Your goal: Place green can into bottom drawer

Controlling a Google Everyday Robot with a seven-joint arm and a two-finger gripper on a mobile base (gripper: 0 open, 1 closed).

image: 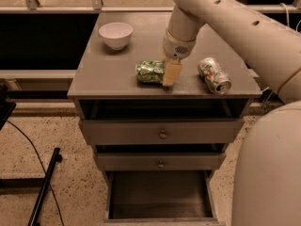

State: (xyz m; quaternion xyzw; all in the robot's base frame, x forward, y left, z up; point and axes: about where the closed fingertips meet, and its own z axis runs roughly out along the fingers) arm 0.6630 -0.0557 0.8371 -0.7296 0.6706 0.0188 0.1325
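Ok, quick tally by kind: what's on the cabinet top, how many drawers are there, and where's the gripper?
Cans: 2 (green can, silver-white can)
Bowls: 1 (white bowl)
Drawers: 3 (top drawer, middle drawer, bottom drawer pulled out)
Total: 6
The gripper is down at the green can's right end.

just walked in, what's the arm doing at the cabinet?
The robot's one arm reaches down onto the cabinet top, with its gripper at the right end of the green can. The can lies on its side on the top and is not lifted yet. The bottom drawer is pulled open below, ready to receive it. A silver can lies further right, and a white bowl sits at the back left.
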